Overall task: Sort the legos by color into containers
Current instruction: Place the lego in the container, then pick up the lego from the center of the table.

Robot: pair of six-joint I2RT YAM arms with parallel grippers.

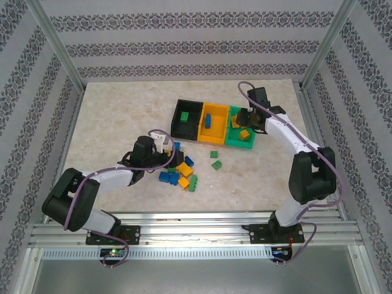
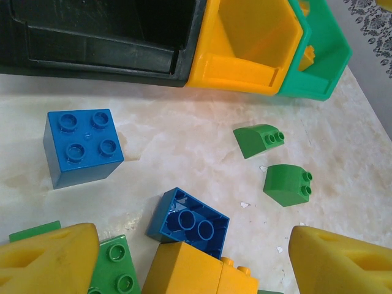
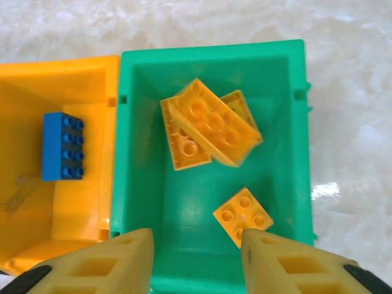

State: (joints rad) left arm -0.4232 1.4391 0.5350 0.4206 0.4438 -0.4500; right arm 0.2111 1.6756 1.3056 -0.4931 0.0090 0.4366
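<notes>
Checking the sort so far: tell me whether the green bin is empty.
Not empty. The right wrist view shows yellow bricks lying inside the green bin, three overlapping and one apart.

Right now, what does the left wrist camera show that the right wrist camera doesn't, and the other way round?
Left wrist view: the black bin and loose bricks on the table, among them an upright blue brick, an upturned blue brick and two green sloped bricks.
Right wrist view: the bins' insides from above, with piled yellow bricks and a small yellow brick in the green bin, and a long blue brick in the orange bin.
Shared: the orange bin and green bin, side by side.
</notes>
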